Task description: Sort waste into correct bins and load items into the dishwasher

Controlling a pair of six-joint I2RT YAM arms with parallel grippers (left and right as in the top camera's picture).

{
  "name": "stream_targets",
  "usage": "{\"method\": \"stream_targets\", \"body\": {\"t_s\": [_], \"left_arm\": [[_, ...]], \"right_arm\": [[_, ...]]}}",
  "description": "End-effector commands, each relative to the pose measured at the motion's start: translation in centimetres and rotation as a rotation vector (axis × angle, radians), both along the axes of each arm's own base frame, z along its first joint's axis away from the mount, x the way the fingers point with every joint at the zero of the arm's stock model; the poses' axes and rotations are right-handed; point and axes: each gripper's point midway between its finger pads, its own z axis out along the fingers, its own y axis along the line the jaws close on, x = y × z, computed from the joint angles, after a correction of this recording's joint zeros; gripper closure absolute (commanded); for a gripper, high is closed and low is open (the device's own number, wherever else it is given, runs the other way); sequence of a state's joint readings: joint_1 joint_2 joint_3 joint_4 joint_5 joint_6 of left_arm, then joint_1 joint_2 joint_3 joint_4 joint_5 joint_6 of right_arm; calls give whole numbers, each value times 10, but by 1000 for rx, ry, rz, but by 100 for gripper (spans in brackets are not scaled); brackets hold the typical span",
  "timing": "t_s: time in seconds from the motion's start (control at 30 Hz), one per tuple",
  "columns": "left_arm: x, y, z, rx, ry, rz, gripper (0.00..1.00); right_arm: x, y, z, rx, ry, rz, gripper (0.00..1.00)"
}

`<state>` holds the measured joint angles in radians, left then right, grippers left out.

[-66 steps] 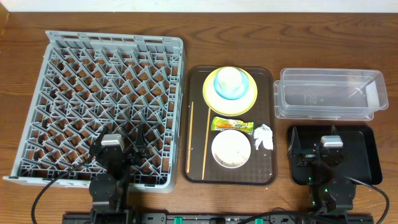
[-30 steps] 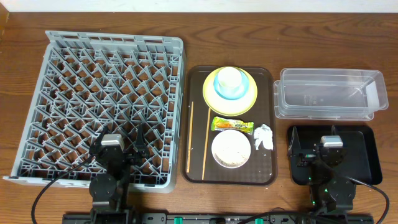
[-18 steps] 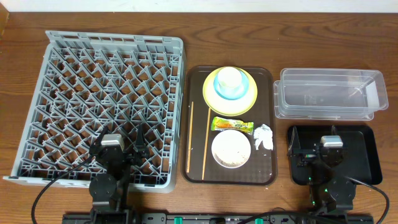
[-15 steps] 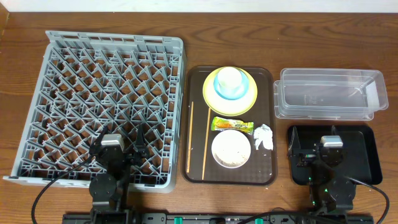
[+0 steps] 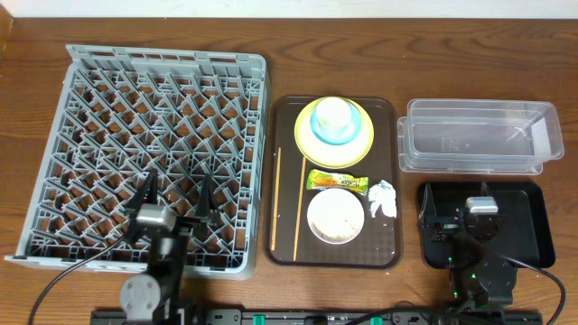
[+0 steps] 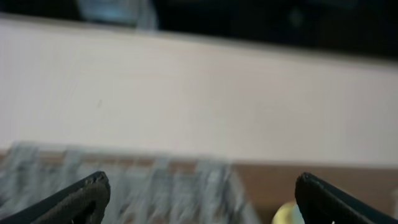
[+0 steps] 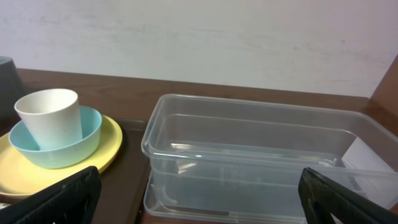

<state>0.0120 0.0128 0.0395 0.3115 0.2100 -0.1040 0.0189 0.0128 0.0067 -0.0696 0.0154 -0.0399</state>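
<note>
Green-yellow wrapper (image 5: pixel 337 181), lettering illegible

Narrow strips of table (image 5: pixel 404 54) separate the brown tray (image 5: pixel 285 117) from the grey rack (image 5: pixel 167 56) and the clear tub (image 5: pixel 479 106).

surface: a dark brown wooden table (image 5: pixel 361 27), grain run lengthwise | backdrop: a plain pale wall (image 7: pixel 205 37) is seen behind it | light: even, soft | left wrist view: blurred

We count: one rack (image 5: pixel 167 56), one brown tray (image 5: pixel 287 126), one black tray (image 5: pixel 533 226), one tub (image 5: pixel 479 106), one plate (image 5: pixel 304 144), two bowls (image 5: pixel 316 127), one cup (image 5: pixel 333 114), two chopsticks (image 5: pixel 299 209), one wrapper (image 5: pixel 337 181), one tissue (image 5: pixel 383 199).
</note>
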Motion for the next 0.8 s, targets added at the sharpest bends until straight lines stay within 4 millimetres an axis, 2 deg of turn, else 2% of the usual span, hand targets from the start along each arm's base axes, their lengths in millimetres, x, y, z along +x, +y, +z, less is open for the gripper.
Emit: {"method": "stream_targets", "body": {"t_s": [0.0, 0.1, 0.2, 0.3, 0.37, 0.43, 0.5, 0.57, 0.7, 0.77], "left_arm": [[-25, -13, 67, -117, -124, -120, 4], [-37, -13, 111, -121, -131, -122, 4], [-40, -19, 149, -89, -48, -143, 4], [-35, -38, 177, 16, 84, -233, 4], [-28, -49, 186, 23, 236, -298, 4], [-20, -54, 185, -4, 406, -338, 4], [-15, -62, 175, -37, 575, -391, 4], [-7, -68, 158, -77, 734, -436, 4], [28, -68, 128, -125, 885, -434, 4], [36, -73, 111, -221, 994, -451, 4]], "right_arm": [[0, -4, -1, 9, 3, -18, 1], [0, -4, -1, 9, 3, -18, 1], [0, -4, -1, 9, 3, -18, 1], [0, -4, -1, 9, 3, -18, 1], [0, -4, -1, 9, 3, -18, 1], [0, -4, -1, 9, 3, -18, 1], [0, -4, -1, 9, 3, -18, 1], [0, -4, -1, 9, 3, -18, 1], [0, -4, -1, 9, 3, -18, 1], [0, -4, -1, 9, 3, -18, 1]]}}
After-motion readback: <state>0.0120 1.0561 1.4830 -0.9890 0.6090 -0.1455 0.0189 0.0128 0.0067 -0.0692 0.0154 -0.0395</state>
